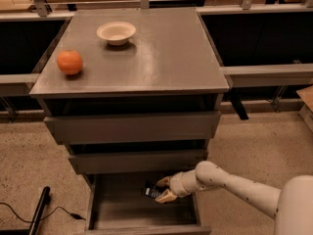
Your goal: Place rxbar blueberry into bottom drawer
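The rxbar blueberry (151,191), a small dark navy bar with pale print, is held in my gripper (163,189) just above the floor of the open bottom drawer (142,214). My white arm reaches in from the lower right. The fingers are closed on the bar's right end. The bar hangs over the drawer's middle, towards its back. The bottom drawer is pulled out below the two wider grey drawers.
An orange fruit (70,62) and a cream bowl (116,32) sit on the grey cabinet top (161,53). The top drawer (132,127) and middle drawer (137,161) stick out slightly. A black cable (29,214) lies on the floor at left.
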Robot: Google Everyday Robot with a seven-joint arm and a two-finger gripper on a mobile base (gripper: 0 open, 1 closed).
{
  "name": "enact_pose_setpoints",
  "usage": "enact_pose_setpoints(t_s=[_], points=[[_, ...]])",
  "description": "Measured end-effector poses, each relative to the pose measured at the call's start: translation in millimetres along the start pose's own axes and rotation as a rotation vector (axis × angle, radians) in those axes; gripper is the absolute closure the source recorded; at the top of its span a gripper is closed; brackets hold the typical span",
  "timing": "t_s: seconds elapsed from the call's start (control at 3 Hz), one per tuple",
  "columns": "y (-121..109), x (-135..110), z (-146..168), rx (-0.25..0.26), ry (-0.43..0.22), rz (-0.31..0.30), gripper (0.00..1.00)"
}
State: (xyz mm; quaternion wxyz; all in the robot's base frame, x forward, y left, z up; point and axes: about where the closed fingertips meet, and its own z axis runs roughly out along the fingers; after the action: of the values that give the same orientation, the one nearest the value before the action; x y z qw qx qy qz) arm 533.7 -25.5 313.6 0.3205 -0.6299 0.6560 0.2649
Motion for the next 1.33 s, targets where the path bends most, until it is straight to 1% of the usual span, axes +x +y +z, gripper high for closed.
enact_pose_setpoints(t_s=[0.33,0.67,1.0,1.33], points=[[2,22,27,-0.009,0.036,0.009,1.0],[2,45,40,0.025,0.037,0.007,1.0],[3,59,47,0.055,0.039,-0.036,1.0],[4,60,47,0.055,0.039,-0.042,1.0]])
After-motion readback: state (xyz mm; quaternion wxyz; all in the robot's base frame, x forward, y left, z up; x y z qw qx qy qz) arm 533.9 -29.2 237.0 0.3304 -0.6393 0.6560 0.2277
